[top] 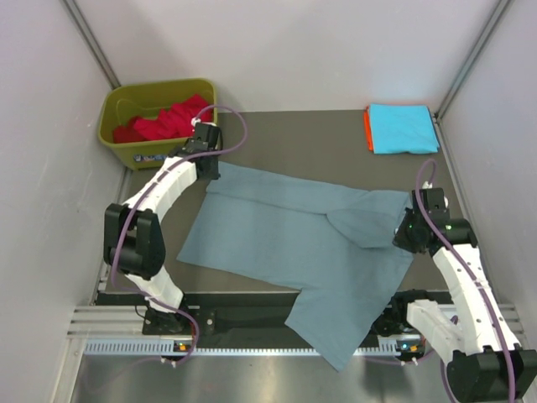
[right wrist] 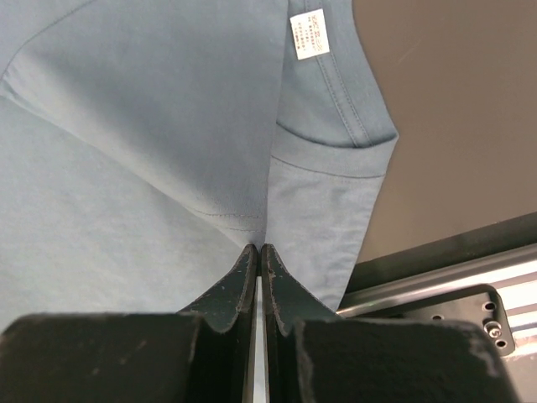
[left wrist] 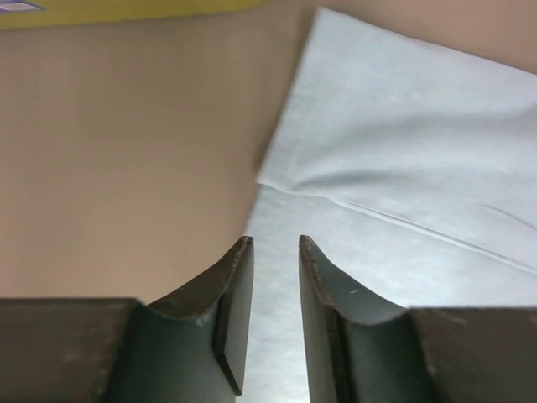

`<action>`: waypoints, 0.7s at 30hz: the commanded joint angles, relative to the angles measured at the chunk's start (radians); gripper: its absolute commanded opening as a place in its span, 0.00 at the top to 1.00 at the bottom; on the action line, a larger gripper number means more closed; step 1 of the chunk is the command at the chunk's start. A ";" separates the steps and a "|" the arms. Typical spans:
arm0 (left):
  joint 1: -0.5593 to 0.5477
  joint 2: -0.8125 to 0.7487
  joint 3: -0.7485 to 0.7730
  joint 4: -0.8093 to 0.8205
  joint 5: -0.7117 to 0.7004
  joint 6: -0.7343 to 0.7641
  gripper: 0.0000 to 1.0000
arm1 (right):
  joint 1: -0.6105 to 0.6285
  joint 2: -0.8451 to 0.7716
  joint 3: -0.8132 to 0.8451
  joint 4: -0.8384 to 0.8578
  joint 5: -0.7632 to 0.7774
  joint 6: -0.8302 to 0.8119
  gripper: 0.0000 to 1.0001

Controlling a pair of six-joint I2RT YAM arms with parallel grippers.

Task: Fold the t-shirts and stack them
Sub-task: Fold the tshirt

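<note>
Grey-blue t-shirt [top: 285,239] is spread flat mid-desk. One corner hangs over the near edge onto the rail, and the opposite corner points at the far-left corner of the desk [top: 294,134].

Right gripper [right wrist: 258,248]: jaws closed, pinching a fold of the tee near the right edge, just beside the sleeve [right wrist: 331,180]. The cloth puckers into the tips. The neck label [right wrist: 309,34] shows further along.

Left gripper [left wrist: 275,243]: jaws a narrow gap apart, nothing between them. It sits over the tee's left edge just short of the far-left corner. Height above the cloth is hard to tell.

Done pile: cyan t-shirt [top: 403,128] on an orange t-shirt [top: 367,130] at the far-right corner. Red t-shirts [top: 172,120] are bunched in the olive-green bin [top: 143,151] at the far-left corner.

Handling, my read:
- Thin cotton, light and floppy, no stiffness. It'll drape and drag rather than slide as a sheet.
- One pinch point will just bunch it. Both arms need a hold so a fold line stays straight.
- Grip at seams, hems or corners, where doubled cloth gives the pads more bite.
- The left jaws need to open wider and drop onto that corner edge.
- The overhanging part may pull cloth off the near edge when lifted.
</note>
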 commanded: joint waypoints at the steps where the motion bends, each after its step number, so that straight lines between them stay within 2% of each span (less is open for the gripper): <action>1: -0.019 -0.025 -0.022 0.043 0.102 -0.028 0.67 | 0.015 -0.029 0.008 -0.054 -0.009 -0.014 1.00; 8: -0.071 0.031 0.066 0.033 0.115 -0.064 0.70 | 0.014 -0.034 -0.071 -0.046 -0.051 0.006 1.00; 12: -0.074 0.031 0.112 0.007 0.116 -0.063 0.70 | 0.011 0.035 -0.095 -0.025 -0.098 0.044 0.95; 13: -0.074 0.029 0.118 0.008 0.113 -0.062 0.70 | 0.008 0.054 -0.097 -0.018 -0.139 0.052 0.83; 17: -0.074 0.032 0.152 0.014 0.099 -0.059 0.70 | 0.003 0.081 -0.059 0.020 -0.173 0.052 0.73; 18: -0.074 0.035 0.156 0.016 0.098 -0.060 0.70 | 0.003 0.090 -0.014 0.041 -0.166 0.046 0.61; 21: -0.074 0.054 0.162 0.022 0.125 -0.071 0.72 | -0.021 0.172 0.070 0.106 -0.109 0.012 0.34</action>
